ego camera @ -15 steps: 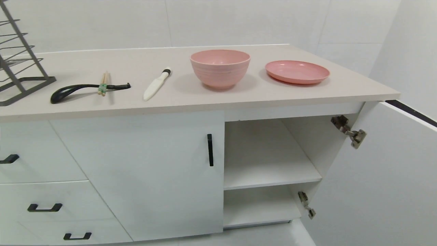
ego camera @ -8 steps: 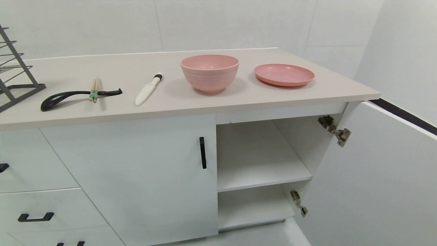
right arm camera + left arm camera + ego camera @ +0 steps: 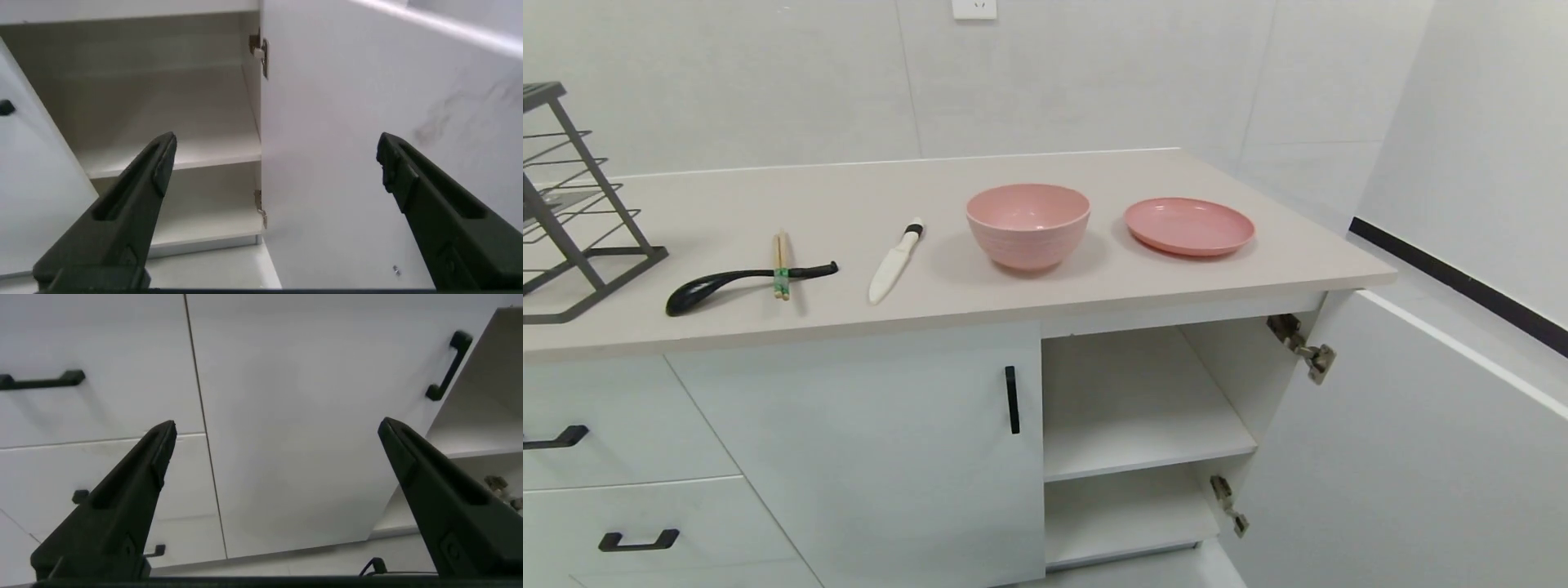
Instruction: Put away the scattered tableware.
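The door (image 3: 1421, 457) stands out under the counter's (image 3: 849, 204) right corner; the shelves (image 3: 1135, 425) open frontward. A rack (image 3: 580, 212) blocks the left edge; a gap parts bowl (image 3: 1027, 224) and plate (image 3: 1188, 226).

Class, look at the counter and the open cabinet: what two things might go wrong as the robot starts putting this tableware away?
The chopsticks lie across the black spoon, so lifting it may send them rolling off the counter. The open cabinet door stands beside the shelf; carrying the bowl in could knock it.
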You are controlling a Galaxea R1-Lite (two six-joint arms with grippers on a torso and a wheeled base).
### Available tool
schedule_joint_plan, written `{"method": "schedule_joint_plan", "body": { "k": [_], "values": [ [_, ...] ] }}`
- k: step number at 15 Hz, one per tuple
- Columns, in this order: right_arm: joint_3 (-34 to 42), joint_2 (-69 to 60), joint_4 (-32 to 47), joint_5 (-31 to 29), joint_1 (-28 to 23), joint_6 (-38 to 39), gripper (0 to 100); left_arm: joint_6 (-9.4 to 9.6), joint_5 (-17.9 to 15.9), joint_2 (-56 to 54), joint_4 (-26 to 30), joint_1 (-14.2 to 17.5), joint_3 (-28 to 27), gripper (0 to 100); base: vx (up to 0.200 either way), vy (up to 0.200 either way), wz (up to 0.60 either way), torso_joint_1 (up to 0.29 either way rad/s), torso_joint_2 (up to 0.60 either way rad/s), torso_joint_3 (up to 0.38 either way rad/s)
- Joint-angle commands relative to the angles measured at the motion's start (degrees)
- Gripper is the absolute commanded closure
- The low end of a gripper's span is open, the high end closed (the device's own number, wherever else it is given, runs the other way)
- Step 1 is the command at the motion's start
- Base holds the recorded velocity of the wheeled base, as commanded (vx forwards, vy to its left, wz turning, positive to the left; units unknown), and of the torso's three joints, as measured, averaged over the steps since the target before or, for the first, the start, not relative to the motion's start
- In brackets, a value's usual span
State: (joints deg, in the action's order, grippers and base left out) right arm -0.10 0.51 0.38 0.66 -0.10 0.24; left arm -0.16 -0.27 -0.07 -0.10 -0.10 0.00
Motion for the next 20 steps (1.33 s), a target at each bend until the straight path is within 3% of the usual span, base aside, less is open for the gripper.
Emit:
{"method": "schedule_joint_plan", "body": {
  "k": [1, 10, 14, 20],
  "values": [
    [0.0, 0.1, 0.1, 0.0, 0.0, 0.0, 0, -0.02, 0.0, 0.1, 0.0, 0.0, 0.0, 0, 0.0, 0.0, 0.0, 0.222, -0.47, -0.198],
    [0.0, 0.1, 0.1, -0.3, 0.0, -0.1, 0, -0.02, -0.1, 0.1, 0.0, 0.0, 0.0, 0, 0.0, 0.0, 0.0, 0.028, -0.05, -0.027],
    [0.0, 0.1, 0.1, -0.7, 0.0, -0.1, 0, -0.02, -0.1, 0.1, 0.0, 0.0, 0.0, 0, 0.0, 0.0, 0.0, 0.109, -0.35, -0.157],
    [0.0, 0.1, 0.1, -0.7, 0.0, 0.0, 0, -0.02, -0.1, 0.1, 0.0, 0.0, 0.0, 0, 0.0, 0.0, 0.0, 0.296, -0.48, -0.229]
  ]
}}
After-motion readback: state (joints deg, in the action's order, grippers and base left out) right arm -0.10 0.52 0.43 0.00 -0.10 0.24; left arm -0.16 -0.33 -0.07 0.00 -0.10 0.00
